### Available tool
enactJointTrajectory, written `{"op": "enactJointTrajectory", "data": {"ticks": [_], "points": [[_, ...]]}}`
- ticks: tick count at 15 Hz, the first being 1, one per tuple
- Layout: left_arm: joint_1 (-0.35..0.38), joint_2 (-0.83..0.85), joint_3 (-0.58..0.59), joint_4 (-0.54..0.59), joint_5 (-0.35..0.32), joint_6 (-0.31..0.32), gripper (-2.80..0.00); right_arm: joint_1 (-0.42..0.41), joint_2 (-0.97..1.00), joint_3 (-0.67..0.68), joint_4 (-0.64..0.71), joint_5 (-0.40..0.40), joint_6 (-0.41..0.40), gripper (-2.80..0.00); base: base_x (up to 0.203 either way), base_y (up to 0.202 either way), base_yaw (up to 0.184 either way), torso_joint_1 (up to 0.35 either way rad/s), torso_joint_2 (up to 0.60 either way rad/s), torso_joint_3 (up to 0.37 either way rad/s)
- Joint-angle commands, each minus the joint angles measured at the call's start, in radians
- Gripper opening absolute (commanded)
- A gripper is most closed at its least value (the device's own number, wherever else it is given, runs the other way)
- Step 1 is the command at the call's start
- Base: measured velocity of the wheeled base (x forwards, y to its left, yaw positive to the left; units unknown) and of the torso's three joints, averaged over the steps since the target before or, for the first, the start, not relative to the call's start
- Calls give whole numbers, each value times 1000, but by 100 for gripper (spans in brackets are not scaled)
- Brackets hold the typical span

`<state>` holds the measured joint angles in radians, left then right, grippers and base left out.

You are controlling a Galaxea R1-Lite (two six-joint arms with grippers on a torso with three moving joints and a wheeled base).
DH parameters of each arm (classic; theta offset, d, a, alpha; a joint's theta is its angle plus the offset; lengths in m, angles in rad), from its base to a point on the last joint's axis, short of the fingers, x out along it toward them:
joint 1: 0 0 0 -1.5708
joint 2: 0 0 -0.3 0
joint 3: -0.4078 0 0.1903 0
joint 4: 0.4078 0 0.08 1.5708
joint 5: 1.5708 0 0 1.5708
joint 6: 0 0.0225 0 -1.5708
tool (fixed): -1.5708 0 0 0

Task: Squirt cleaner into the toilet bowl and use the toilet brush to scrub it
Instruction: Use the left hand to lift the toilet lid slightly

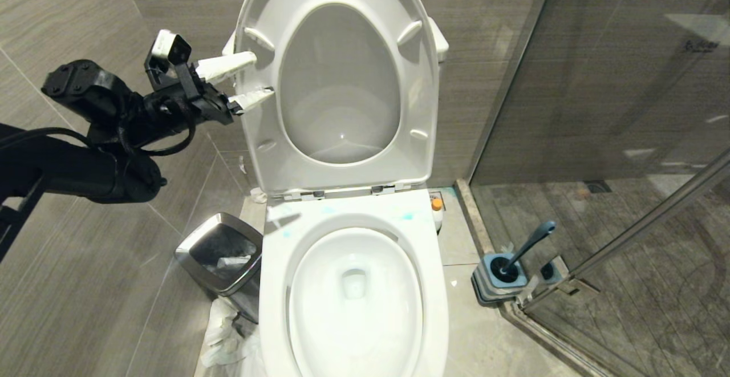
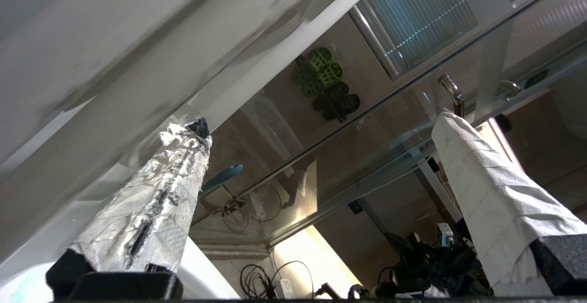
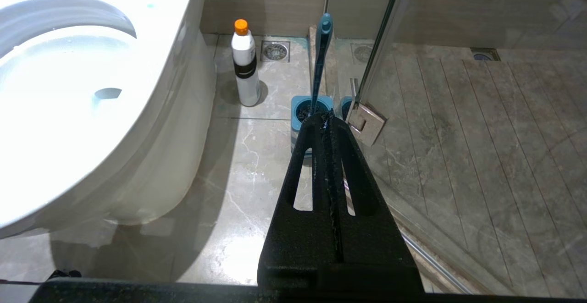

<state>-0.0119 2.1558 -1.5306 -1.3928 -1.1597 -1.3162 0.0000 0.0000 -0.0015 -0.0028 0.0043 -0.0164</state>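
Head view. Nearest me, the toilet bowl (image 1: 353, 291): glossy white ceramic oval with a wide flat rim, and pale turquoise smears of cleaner (image 1: 406, 215) on the back of that rim. Seat and lid (image 1: 339, 80) are tipped up against the wall, so the bowl lies open for scrubbing. My left gripper (image 1: 251, 80) is raised at the lid's left edge, its paper-wrapped fingers spread apart with nothing between them; I judge it placed there to steady or release the lid. A chrome-rimmed waste bin (image 1: 222, 257) sits on the floor by the bowl's left side. The toilet brush (image 1: 527, 246) leans in its holder (image 1: 499, 277) at the glass door's corner, well apart from the bowl, untouched.

Left wrist view. Both wrapped fingers (image 2: 151, 202) point upward, wide apart, one crinkled and shiny, one soft and matte. A blurred white edge of the lid lies close beside one.

Right wrist view. My right gripper (image 3: 328, 122), black and grainy, has its jaws pressed together, holding nothing, and hangs above the floor aimed at the brush's slim teal handle. A white bottle (image 3: 244, 64) with an orange cap stands on the floor between bowl and holder.
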Motion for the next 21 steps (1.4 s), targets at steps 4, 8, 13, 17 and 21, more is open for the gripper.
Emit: {"op": "enactJointTrajectory", "data": {"ticks": [4, 8, 13, 17, 21], "points": [[1, 76, -65, -8, 4, -12, 0, 0, 2, 0, 0, 0, 0, -280, 0, 0, 0, 0, 0, 0], [1, 79, -86, -8, 9, -14, 0, 0, 2, 0, 0, 0, 1, -280, 0, 0, 0, 0, 0, 0], [9, 82, -106, -8, 8, -14, 0, 0, 2, 0, 0, 0, 0, -280, 0, 0, 0, 0, 0, 0], [34, 24, -104, -6, 11, -89, 0, 0, 2, 0, 0, 0, 0, -280, 0, 0, 0, 0, 0, 0], [84, -122, -89, -6, 98, -506, 0, 0, 2, 0, 0, 0, 0, -280, 0, 0, 0, 0, 0, 0]]}}
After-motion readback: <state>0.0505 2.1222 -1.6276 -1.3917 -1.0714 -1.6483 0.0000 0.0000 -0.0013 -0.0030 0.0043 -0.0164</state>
